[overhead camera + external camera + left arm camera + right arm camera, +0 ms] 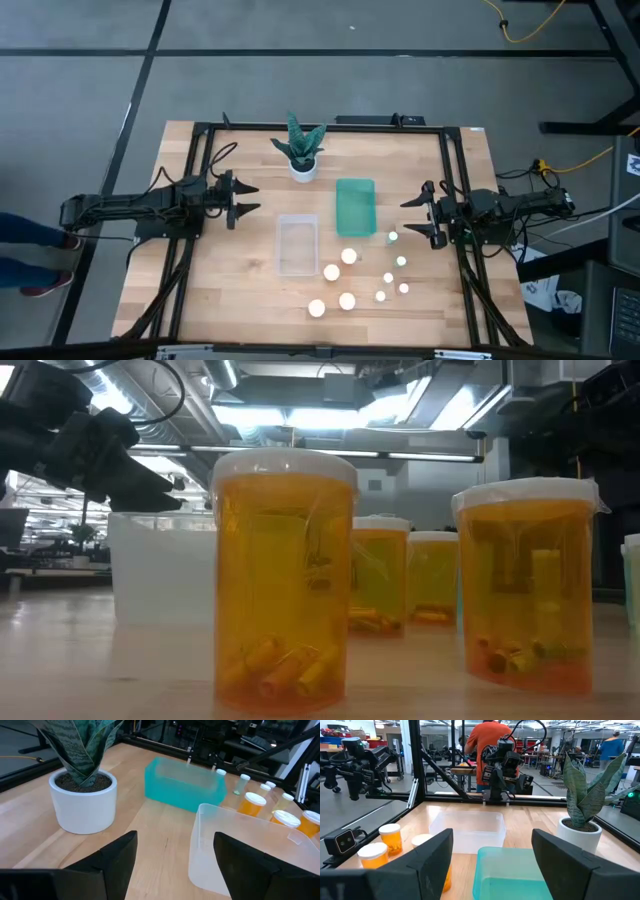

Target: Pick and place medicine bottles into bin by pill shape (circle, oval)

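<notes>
So, left to right across the tabletop: left pincer hovers over the left side, fingers spread, nothing held. It faces the clear bin, with the plant pot off to one side. The teal bin sits just past the clear one.

The medicine bottles stand upright in a loose cluster on the near-right part of the tabletop, below the teal bin: bigger white-capped ones toward the middle, smaller ones further right.

Right pincer hovers at the right edge, fingers wide apart, empty. The smaller bottles lie close to it, just ahead and toward the near edge.

Judgement: right arm is clearly nearer the cluster; left would have to reach across the clear bin. Bottles are upright, so their long axis is vertical.
</notes>
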